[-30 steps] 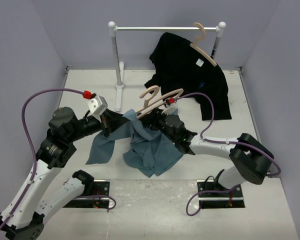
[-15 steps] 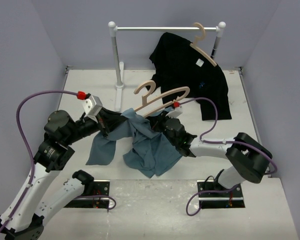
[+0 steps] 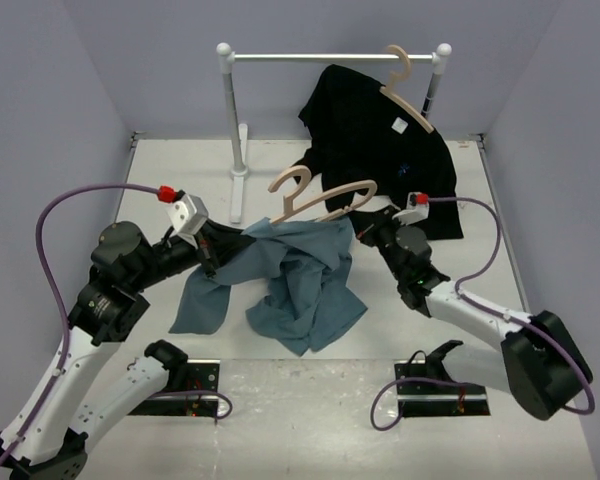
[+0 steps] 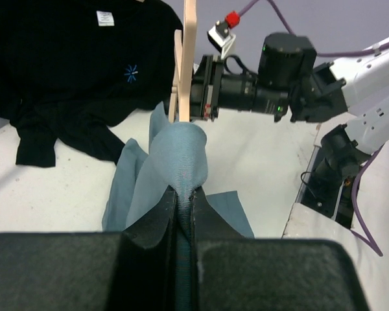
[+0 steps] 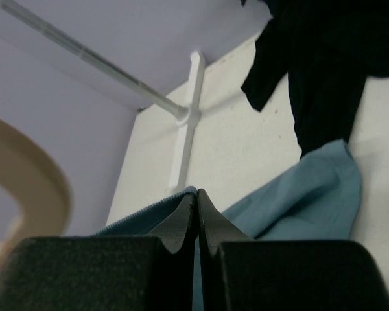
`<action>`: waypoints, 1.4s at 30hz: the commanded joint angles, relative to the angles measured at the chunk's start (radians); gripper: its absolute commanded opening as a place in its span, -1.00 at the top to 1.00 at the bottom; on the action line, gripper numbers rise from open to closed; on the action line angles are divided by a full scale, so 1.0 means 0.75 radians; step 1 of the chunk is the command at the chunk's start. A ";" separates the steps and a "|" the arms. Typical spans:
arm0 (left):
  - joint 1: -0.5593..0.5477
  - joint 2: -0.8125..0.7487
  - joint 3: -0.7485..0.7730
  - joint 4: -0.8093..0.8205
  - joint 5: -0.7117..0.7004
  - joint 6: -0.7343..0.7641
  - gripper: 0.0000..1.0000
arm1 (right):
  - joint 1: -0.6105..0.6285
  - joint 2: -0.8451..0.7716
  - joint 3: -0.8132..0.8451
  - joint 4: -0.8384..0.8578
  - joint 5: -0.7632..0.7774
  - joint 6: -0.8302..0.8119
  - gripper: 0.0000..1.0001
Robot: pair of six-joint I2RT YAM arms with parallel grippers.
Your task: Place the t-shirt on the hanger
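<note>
The slate-blue t-shirt [image 3: 300, 285] lies bunched on the table's middle, its upper edge lifted and stretched between both grippers. My left gripper [image 3: 215, 254] is shut on a fold of the t-shirt [image 4: 178, 155], pinched between the jaws [image 4: 185, 207]. My right gripper [image 3: 358, 230] is shut on the t-shirt's ribbed edge [image 5: 149, 210] at its fingertips [image 5: 196, 197]. The tan wooden hanger [image 3: 325, 198] stands tilted above the shirt between the grippers, hook to the upper left. It rises from the cloth in the left wrist view [image 4: 188, 58]. I cannot tell what holds it.
A black shirt [image 3: 380, 150] hangs from a twin hanger [image 3: 405, 85] on the white rail [image 3: 330, 57], its hem draped on the table just behind my right gripper. The rack's left post [image 3: 235, 110] stands behind the hanger. Side walls close in left and right.
My right arm has swung out to the right, pulling the shirt's edge right and stretching it. The hanger has stayed in about the same place. The left arm has barely moved.
</note>
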 commanded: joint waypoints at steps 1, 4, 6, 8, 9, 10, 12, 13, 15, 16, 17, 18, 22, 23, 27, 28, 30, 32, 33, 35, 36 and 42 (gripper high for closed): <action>0.001 -0.014 0.009 0.106 0.095 0.050 1.00 | -0.156 -0.158 0.092 -0.306 -0.101 -0.131 1.00; 0.000 -0.005 -0.010 0.110 0.141 0.074 1.00 | -0.286 -0.235 0.209 -0.513 -0.214 -0.180 1.00; 0.000 -0.003 -0.020 0.117 0.194 0.085 1.00 | -0.368 -0.274 0.275 -0.649 -0.299 -0.201 1.00; 0.000 -0.008 -0.032 0.128 0.233 0.085 1.00 | -0.437 -0.307 0.349 -0.743 -0.352 -0.244 1.00; 0.002 -0.009 -0.038 0.129 0.242 0.086 1.00 | -0.463 -0.311 0.396 -0.769 -0.358 -0.273 1.00; 0.002 -0.009 -0.038 0.129 0.242 0.090 1.00 | -0.474 -0.315 0.427 -0.800 -0.369 -0.294 1.00; 0.000 -0.006 -0.048 0.129 0.259 0.100 1.00 | -0.480 -0.331 0.504 -0.889 -0.383 -0.348 1.00; 0.000 -0.002 -0.052 0.139 0.276 0.099 1.00 | -0.480 -0.337 0.537 -0.915 -0.391 -0.370 1.00; 0.000 0.009 -0.066 0.169 0.299 0.080 1.00 | -0.480 -0.349 0.588 -0.936 -0.422 -0.418 1.00; 0.000 0.026 -0.068 0.182 0.310 0.076 1.00 | -0.479 -0.351 0.608 -0.945 -0.469 -0.436 1.00; 0.000 0.040 -0.065 0.190 0.316 0.077 1.00 | -0.477 -0.351 0.627 -0.959 -0.523 -0.449 1.00; 0.000 0.060 -0.055 0.189 0.315 0.082 1.00 | -0.472 -0.347 0.656 -0.989 -0.571 -0.470 1.00; 0.000 0.205 0.033 0.164 0.340 0.103 1.00 | -0.404 -0.322 0.813 -1.125 -0.685 -0.616 1.00; 0.000 0.272 0.084 0.129 0.342 0.122 1.00 | -0.367 -0.316 0.888 -1.212 -0.695 -0.674 1.00; 0.000 0.406 0.158 0.103 0.316 0.148 1.00 | -0.267 -0.303 1.045 -1.377 -0.653 -0.768 1.00; 0.000 0.430 0.181 0.105 0.321 0.153 1.00 | -0.219 -0.285 1.093 -1.428 -0.649 -0.799 1.00; 0.000 0.467 0.220 0.116 0.323 0.165 1.00 | -0.153 -0.242 1.167 -1.510 -0.662 -0.839 1.00; 0.000 0.475 0.220 0.186 0.350 0.149 1.00 | -0.125 -0.205 1.199 -1.536 -0.722 -0.843 1.00; 0.000 0.470 0.205 0.247 0.381 0.126 1.00 | -0.115 -0.194 1.204 -1.529 -0.765 -0.838 1.00; 0.000 0.453 0.169 0.426 0.440 0.093 1.00 | -0.089 -0.142 1.225 -1.547 -0.847 -0.853 1.00; 0.000 0.449 0.139 0.505 0.469 0.063 1.00 | -0.072 -0.110 1.253 -1.584 -0.867 -0.877 1.00; 0.000 0.438 -0.010 0.698 0.387 -0.034 1.00 | 0.007 -0.041 1.266 -1.623 -0.684 -0.859 0.83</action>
